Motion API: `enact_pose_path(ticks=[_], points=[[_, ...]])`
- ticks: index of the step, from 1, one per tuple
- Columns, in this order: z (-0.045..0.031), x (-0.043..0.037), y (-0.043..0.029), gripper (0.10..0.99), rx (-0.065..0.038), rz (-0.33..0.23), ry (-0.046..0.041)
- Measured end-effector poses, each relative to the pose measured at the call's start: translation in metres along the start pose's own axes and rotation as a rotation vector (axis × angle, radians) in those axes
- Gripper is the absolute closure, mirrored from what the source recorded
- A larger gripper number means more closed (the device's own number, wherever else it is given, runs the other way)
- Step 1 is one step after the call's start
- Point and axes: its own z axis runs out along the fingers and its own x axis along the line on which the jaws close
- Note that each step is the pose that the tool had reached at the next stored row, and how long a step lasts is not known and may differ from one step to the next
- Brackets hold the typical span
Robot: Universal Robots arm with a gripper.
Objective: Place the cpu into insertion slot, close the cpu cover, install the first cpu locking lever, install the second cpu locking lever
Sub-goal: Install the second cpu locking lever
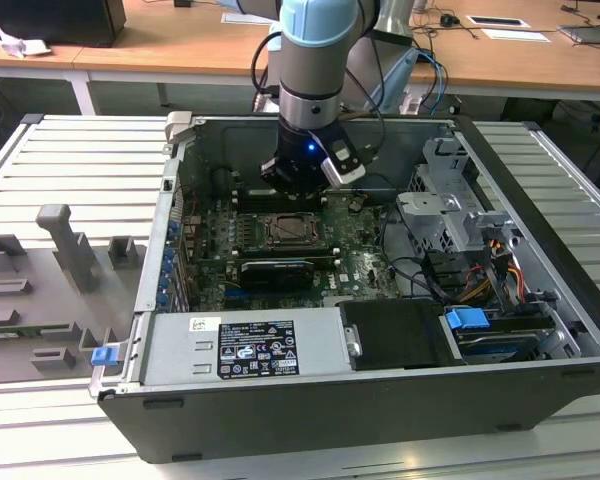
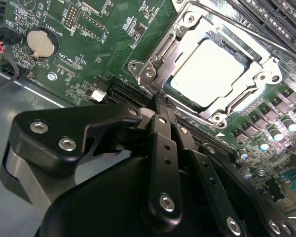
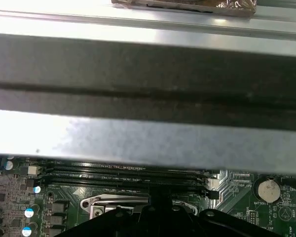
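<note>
Indoors, wooden desks [image 1: 180,45] behind a ribbed grey table [image 1: 40,160]. Gripper [image 2: 160,101] fingers pressed together, tips just beside the cover [image 2: 187,34]; chip [image 2: 207,74] seated in the socket beyond them, cover down.

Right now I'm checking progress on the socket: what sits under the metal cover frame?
In the second wrist view the cover lies closed over the chip, whose pale top fills its window. The socket beneath the chip is covered. The gripper hovers beside the frame's corner.
</note>
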Motion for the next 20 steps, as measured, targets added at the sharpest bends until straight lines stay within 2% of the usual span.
enact_pose_path(ticks=[3,10,20], points=[[-0.0006,0.0003,-0.0051,0.980,-0.001,0.000,0.0000],[-0.0011,0.0006,-0.0087,0.980,0.000,0.000,0.0000],[-0.0035,0.0005,-0.0085,0.980,-0.001,0.000,0.0000]])
